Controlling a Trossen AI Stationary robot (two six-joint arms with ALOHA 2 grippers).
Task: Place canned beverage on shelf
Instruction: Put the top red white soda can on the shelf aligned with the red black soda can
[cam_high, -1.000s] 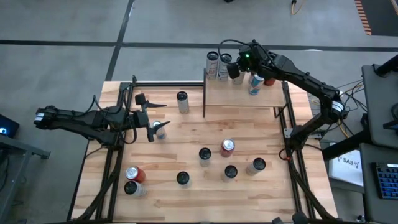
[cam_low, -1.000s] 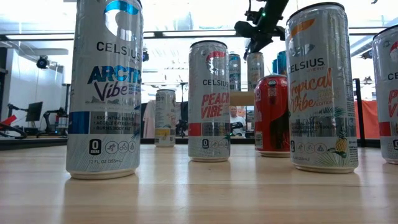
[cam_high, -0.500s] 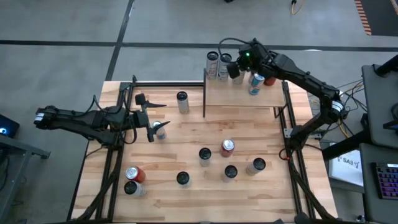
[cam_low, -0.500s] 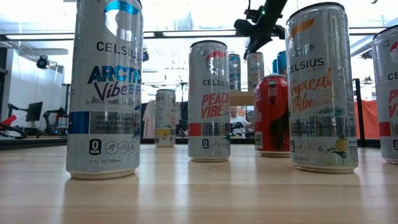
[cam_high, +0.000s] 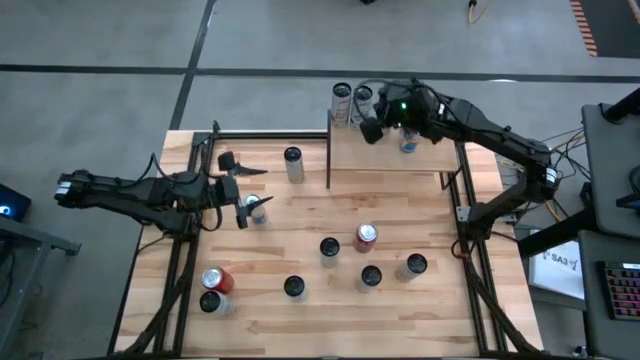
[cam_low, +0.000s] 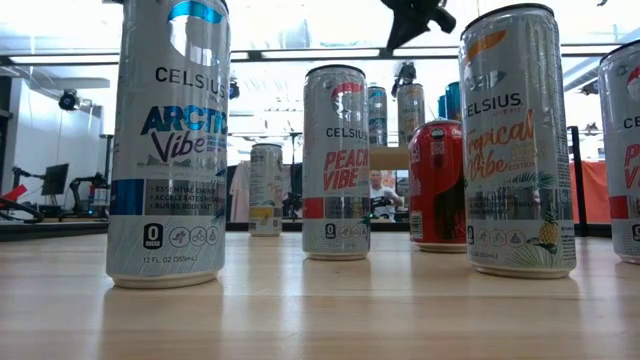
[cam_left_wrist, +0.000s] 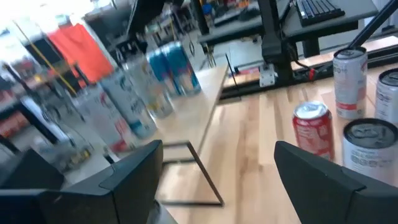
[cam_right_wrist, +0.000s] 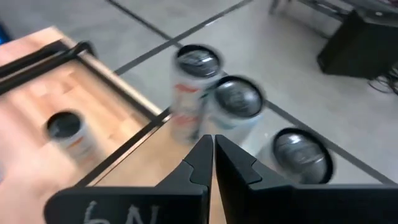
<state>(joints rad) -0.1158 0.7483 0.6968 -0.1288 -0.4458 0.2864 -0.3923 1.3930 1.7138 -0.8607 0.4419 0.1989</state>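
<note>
The shelf (cam_high: 390, 160) is a small pale-wood board on thin black posts at the table's far edge, right of centre. Several slim cylindrical cans (cam_high: 343, 102) stand along its back, their round metal lids showing from above, and another can with a blue label stands nearer its right end.

The right gripper (cam_high: 371, 130) hangs over the shelf near those cans. Its two dark, tapering fingers (cam_right_wrist: 202, 162) are pressed together with only a hairline seam between them, and nothing is in them. The right wrist view shows three silver lids (cam_right_wrist: 238, 98) just beyond the tips.

The left gripper (cam_high: 243, 192) is held over the plank table's (cam_high: 300, 250) left side, with its broad black fingers (cam_left_wrist: 134, 165) spread wide. A can (cam_high: 259, 208) stands at the tips in the high view, but whether the fingers touch it I cannot tell; the left wrist view shows only bare wood between them.

Loose cans dot the smooth, striped planks: a red one (cam_high: 366, 236) near the middle among dark-topped ones, and a pair at the near left corner (cam_high: 214, 282). The low view shows tall glossy printed cans (cam_low: 168, 140) and a short red one (cam_low: 436, 185).
</note>
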